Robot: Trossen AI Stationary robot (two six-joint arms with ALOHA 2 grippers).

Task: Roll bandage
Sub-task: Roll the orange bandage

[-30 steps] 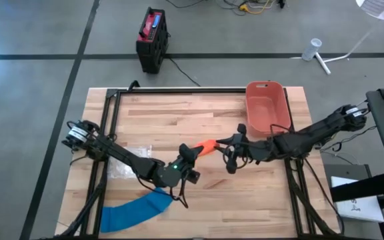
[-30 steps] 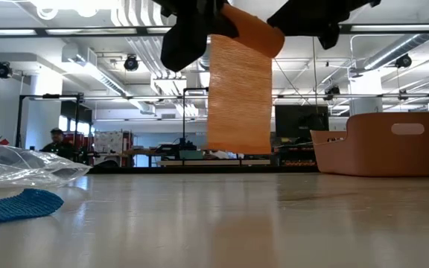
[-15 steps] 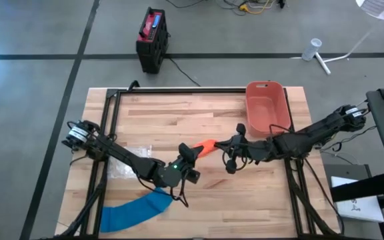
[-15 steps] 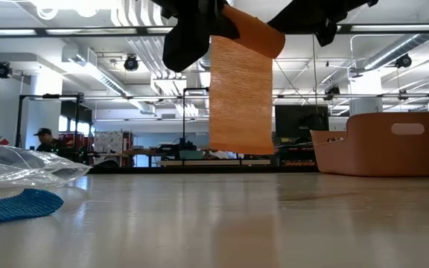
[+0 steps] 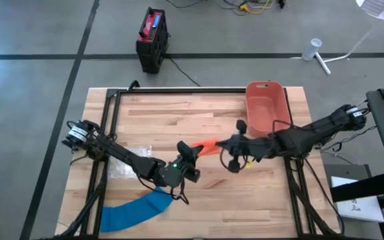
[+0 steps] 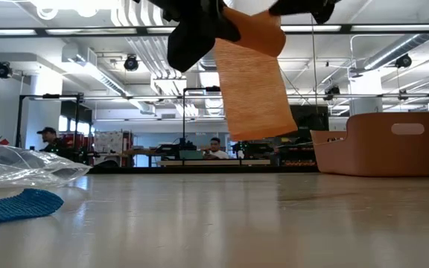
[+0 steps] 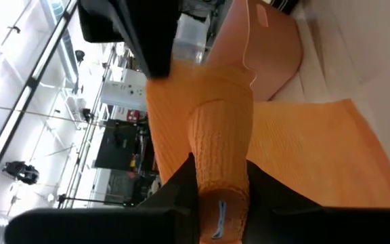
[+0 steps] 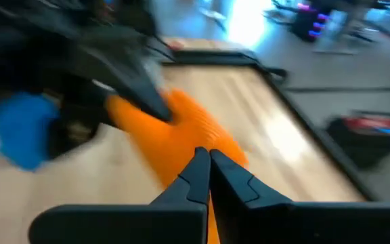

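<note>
left gripper is clamped on the orange bandage roll mid-table. right gripper, at its 3 o'clock, is pinched closed on the same roll; the tail hangs free. a weak pinch could let turns unwind.

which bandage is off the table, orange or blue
The orange bandage, held up between the left gripper and right gripper; the blue bandage lies flat.

The orange bandage is ribbed, matt woven cloth, kinda rough looking. Table is pale wood planks with a slight sheen, and the salmon bin looks like smooth plastic, probably.
</note>
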